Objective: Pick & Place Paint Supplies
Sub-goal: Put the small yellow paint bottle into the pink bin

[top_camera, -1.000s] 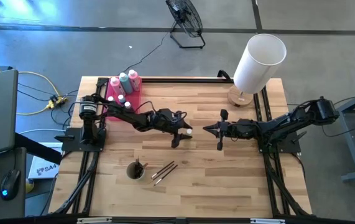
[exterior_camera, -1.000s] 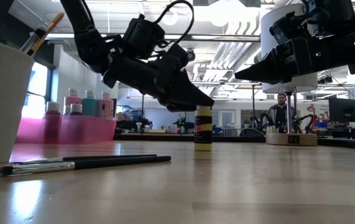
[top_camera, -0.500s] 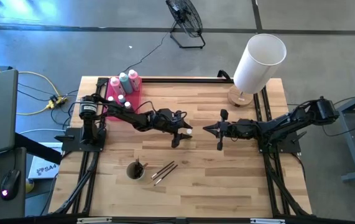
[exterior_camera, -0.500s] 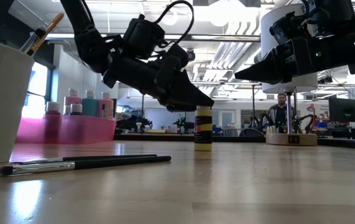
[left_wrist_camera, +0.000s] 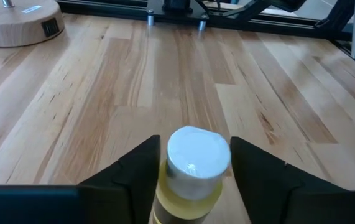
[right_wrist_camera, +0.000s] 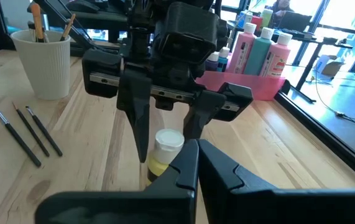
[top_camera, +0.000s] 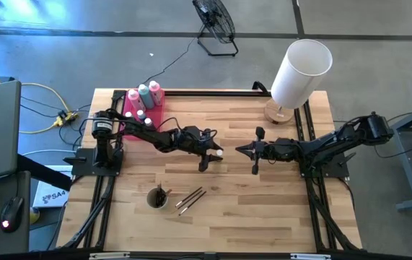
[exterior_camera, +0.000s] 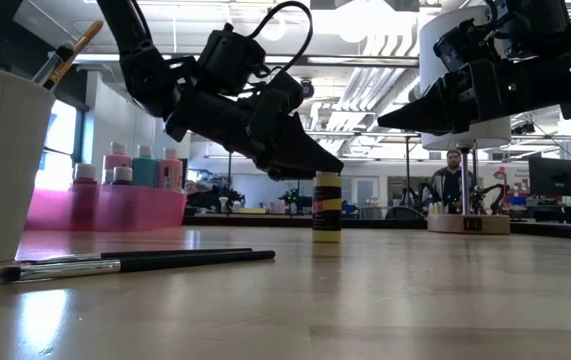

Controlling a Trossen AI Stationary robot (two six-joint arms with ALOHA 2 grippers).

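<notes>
The left claw (top_camera: pixel 213 155) is near the middle of the table (top_camera: pixel 263 209), and a little yellow paint pot (left_wrist_camera: pixel 191 171) with a white cap stands on the wood right between its two fingers (left_wrist_camera: pixel 130 174). The fingers are apart, one on each side of the pot, close to it but with a thin gap you can see, so the pot is not squeezed. The pot stands up straight on the table. The right claw (top_camera: pixel 252 153) hangs over the table just across from the left one, and its fingers are pressed together with nothing in them. At the back left of the table sits a pink tray (top_camera: pixel 155 114). Two pink bottles (top_camera: pixel 133 98) and a teal bottle (top_camera: pixel 143 93) stand up in it, with some small capped pots (top_camera: pixel 141 115) beside them. Near the front of the table is a white cup (top_camera: pixel 156 197) with brushes in it, and more thin dark brushes (top_camera: pixel 190 198) lie flat on the wood just beside the cup. A big white lamp (top_camera: pixel 299 72) stands at the back right on a round wooden base.
</notes>
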